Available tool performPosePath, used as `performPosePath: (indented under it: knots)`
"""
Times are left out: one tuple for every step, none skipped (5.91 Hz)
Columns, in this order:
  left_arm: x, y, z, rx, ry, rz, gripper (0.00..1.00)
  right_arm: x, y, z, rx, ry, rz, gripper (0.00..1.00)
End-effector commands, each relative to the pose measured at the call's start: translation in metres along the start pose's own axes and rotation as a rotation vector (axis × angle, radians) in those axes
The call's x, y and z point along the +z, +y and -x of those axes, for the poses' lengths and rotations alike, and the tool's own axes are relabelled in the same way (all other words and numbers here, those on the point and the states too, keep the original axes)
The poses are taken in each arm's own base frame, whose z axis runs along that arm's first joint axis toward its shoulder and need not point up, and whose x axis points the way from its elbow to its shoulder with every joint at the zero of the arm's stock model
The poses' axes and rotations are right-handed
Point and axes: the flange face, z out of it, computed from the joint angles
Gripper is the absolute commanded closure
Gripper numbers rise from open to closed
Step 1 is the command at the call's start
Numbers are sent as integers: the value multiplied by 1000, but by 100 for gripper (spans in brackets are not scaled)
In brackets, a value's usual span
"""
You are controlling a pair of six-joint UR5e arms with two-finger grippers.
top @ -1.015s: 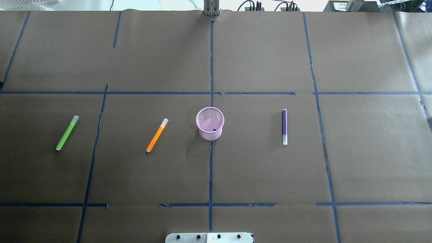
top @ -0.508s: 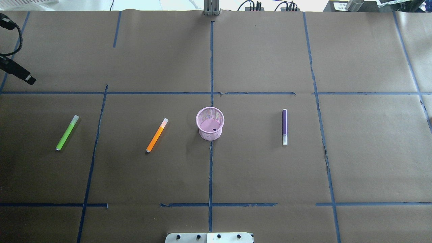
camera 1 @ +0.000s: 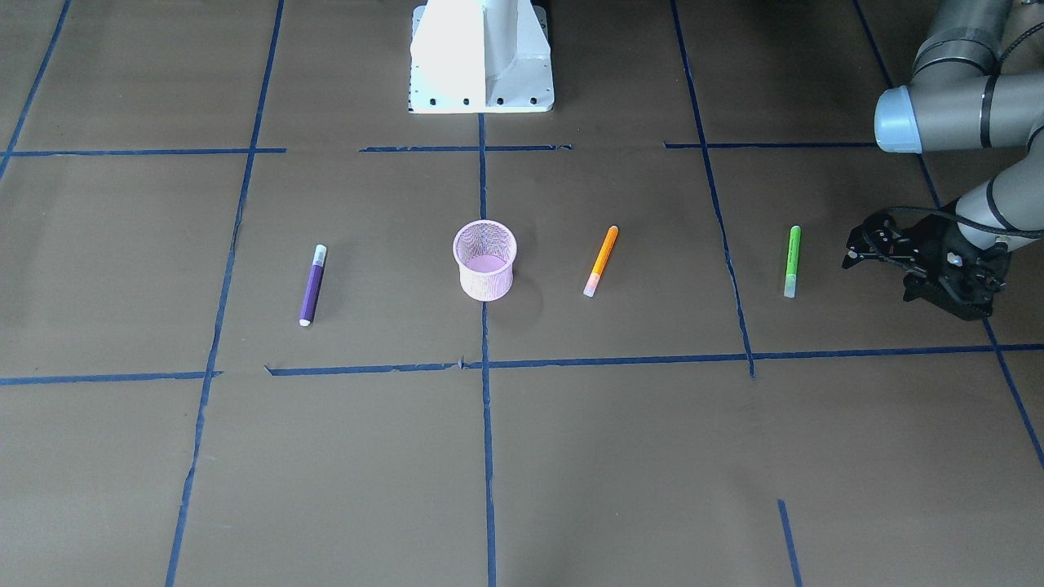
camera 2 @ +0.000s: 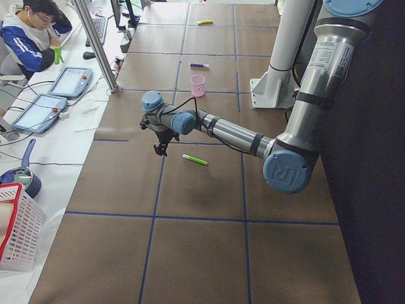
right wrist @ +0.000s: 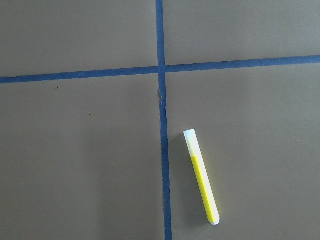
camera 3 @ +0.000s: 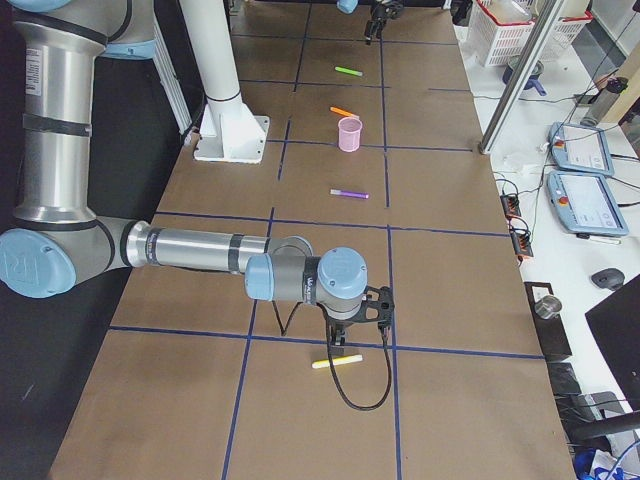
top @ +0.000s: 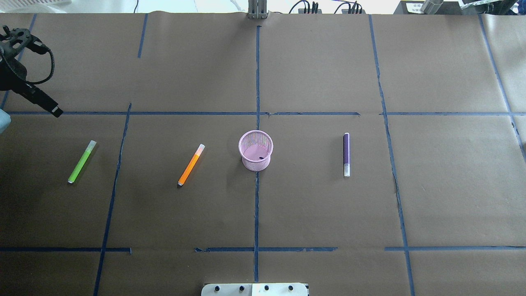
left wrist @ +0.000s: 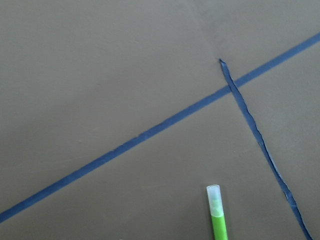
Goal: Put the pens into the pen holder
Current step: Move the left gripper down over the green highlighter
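The pink mesh pen holder stands upright at the table's middle, with no pen in it. The orange pen lies to its left, the green pen further left, the purple pen to its right. My left gripper hangs above the table beyond the green pen, apart from it, and looks open and empty in the front-facing view. The left wrist view shows the green pen's cap end. My right gripper hovers over a yellow pen; it is open.
The yellow pen lies off the overhead view, at the table's end on my right. The robot base stands at the near edge. Blue tape lines cross the brown paper. A person and tablets are beyond the far edge.
My left arm has come into the overhead view from the left edge and moved rightward and nearer, toward the green pen. Pens and holder have not moved.
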Motion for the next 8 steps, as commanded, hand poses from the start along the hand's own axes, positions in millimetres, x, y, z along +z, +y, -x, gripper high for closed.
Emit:
performPosePath:
  knots:
    - [-31,20,-16,68,-127,-90,0,0,0,0,1,-1,0,0]
    - [-28,18,-21,75,-137,-84,0,0,0,1,0,-2,-1,0]
    - [-17,10,-38,71,-116,-79,0,0,0,1,-1,-2,-1,0]
    - [3,10,-44,33,-102,-54,0,-1,0,1,-2,-2,-2,0]
    - [20,12,-54,-43,-87,-46,0,-8,-2,9,-15,-2,-16,0]
    - [34,10,-68,-131,-85,-50,0,-8,-2,9,-14,-2,-16,0]
    - [56,10,-85,-188,-128,-53,0,-10,-6,12,-22,-2,-22,0]
    - [71,14,-78,-215,-133,-72,0,-13,-13,16,-28,-3,-28,0]
